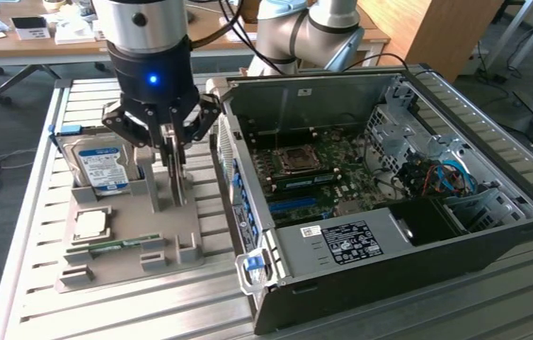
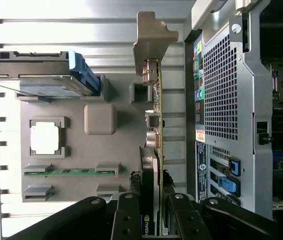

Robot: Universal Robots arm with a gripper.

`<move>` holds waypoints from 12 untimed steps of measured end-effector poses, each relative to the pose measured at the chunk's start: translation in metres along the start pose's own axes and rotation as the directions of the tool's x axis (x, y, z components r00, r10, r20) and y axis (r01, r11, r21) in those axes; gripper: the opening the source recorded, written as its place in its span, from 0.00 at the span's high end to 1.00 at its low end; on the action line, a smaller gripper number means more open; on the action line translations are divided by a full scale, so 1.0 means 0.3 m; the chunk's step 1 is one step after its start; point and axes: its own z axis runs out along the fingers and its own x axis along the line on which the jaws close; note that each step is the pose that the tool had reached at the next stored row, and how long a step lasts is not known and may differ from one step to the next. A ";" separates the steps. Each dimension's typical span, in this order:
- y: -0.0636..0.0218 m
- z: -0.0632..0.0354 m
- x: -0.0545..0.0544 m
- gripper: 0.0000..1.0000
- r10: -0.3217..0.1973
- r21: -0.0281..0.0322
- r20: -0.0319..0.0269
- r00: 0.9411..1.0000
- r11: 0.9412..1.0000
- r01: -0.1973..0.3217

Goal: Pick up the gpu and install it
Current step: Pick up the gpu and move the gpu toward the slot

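Pincer [image 1: 173, 164] and graphics card [image 1: 180, 185] meet over the gray tray [image 1: 124, 265] on the metal table [image 1: 105, 312]. The graphics card is thin and green. It stands up on its long edge at the tray (like a slice of toast in a rack).

The pincer hangs right above the card and points straight down at it. In the wrist view, the two black fingers [image 2: 127, 215] sit one on each side of the card and press against it. So the pincer is clamped on the graphics card. The fingers grip the end that has the black cooler [image 2: 149, 160]. The silver bracket [image 2: 154, 35] is at the other end, away from the fingers.

The bottom edge of the card is down by the tray. It is hard to say if it is lifted out of its slot or not.

A hard drive [image 1: 101, 166] with a blue and white label stands in the tray too, on the exterior view's left of the card. A square chip [image 1: 91, 225] and a narrow green memory stick [image 1: 119, 244] lie flat in the tray, apart from the pincer.

The open computer case [image 1: 417, 276] sits just beside the tray, on the exterior view's right. The card is between the hard drive and the case.
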 end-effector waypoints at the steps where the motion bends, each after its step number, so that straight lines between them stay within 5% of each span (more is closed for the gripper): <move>1: 0.000 -0.007 0.000 0.73 0.000 0.000 0.000 1.000 1.000 0.000; 12: 0.005 -0.078 -0.003 0.73 0.000 0.000 0.000 1.000 1.000 0.000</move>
